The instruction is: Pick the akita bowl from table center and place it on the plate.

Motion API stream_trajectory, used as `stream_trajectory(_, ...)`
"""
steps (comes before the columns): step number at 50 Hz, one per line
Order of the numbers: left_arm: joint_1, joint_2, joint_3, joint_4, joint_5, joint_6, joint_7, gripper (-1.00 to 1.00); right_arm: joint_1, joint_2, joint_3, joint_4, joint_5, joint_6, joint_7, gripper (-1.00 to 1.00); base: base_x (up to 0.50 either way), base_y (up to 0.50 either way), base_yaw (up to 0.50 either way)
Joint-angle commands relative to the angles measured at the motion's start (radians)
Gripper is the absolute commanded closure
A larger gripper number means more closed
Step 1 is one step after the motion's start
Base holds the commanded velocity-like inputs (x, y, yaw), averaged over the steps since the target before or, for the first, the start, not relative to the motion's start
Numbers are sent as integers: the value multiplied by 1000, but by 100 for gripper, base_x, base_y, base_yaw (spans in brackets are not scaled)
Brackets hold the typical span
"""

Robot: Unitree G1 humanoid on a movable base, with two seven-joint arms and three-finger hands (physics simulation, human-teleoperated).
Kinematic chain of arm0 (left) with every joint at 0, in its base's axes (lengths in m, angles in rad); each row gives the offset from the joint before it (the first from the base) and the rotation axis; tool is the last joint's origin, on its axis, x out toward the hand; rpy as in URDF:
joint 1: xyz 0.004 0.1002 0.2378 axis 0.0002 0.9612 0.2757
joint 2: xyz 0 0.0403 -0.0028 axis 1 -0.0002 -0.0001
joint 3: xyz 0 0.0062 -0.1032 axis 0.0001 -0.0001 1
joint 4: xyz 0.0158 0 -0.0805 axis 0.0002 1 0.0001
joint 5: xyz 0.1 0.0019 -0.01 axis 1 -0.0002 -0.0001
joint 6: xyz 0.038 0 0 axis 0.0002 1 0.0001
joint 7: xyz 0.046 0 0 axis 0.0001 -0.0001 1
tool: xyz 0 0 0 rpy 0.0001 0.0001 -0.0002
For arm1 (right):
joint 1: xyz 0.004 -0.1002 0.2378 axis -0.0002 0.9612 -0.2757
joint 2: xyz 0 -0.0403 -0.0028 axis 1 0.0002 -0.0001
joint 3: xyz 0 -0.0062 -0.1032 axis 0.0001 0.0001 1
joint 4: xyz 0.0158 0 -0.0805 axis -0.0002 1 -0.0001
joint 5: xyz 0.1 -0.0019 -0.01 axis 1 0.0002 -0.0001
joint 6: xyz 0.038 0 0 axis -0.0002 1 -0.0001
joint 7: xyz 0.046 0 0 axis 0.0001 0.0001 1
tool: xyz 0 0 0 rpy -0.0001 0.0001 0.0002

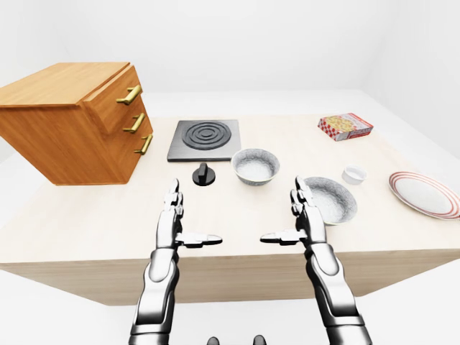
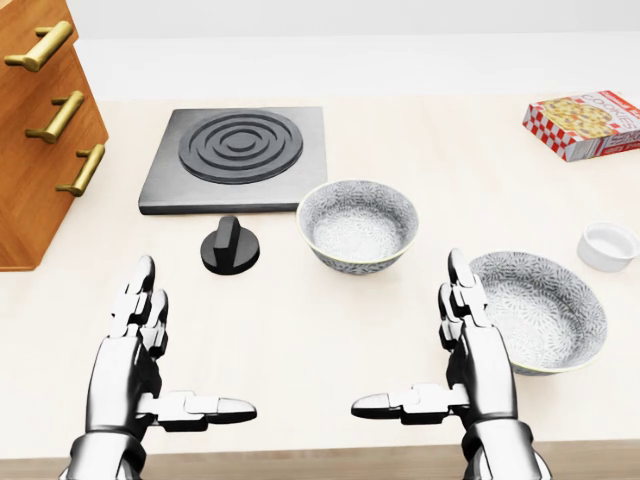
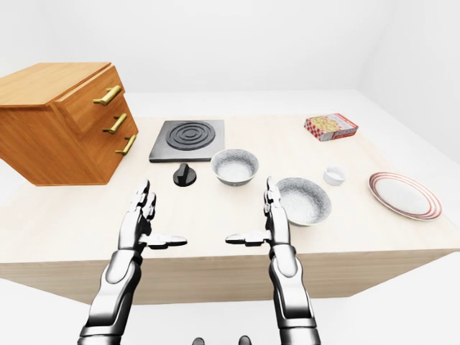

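In the left-eye view, the left robot hand (image 1: 171, 221) and right robot hand (image 1: 306, 218) hover open and empty below the akita bowl (image 1: 255, 167); the plate (image 1: 425, 194) lies well right of it.

Bright, even, diffuse light is cast from above, and the white surroundings are nearly washed out. Only faint, soft shadows are seen on the pale wooden tabletop (image 2: 300, 330) around the grey patterned ceramic bowl (image 2: 358, 225). Everything is rendered sharp, with wide-angle stretching at the eye views' edges.

readable text: "COOKIES" on the red box (image 2: 585, 124)
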State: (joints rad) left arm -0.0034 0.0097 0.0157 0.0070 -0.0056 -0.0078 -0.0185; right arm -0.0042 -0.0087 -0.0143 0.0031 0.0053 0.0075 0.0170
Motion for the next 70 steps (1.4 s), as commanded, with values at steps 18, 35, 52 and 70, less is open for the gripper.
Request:
stream_trajectory(18, -272, 94, 87, 51, -7, 95, -37, -100, -260, -51, -40, 66, -85, 80, -13, -100, 0, 0, 0)
stream_trajectory(35, -263, 79, 70, -12, -3, 95, -26, -100, -290, -38, -29, 88, -41, 80, -9, -100, -12, -20, 0)
stream_trajectory(52, -253, 76, 69, -27, 5, 95, -28, -100, -274, -41, -29, 87, -45, 80, -16, -100, -28, -50, 0)
stream_trajectory(70, -245, 78, 75, 10, 5, 95, -44, -100, -265, -29, -18, 75, -21, 66, 14, -100, 9, -48, 0)
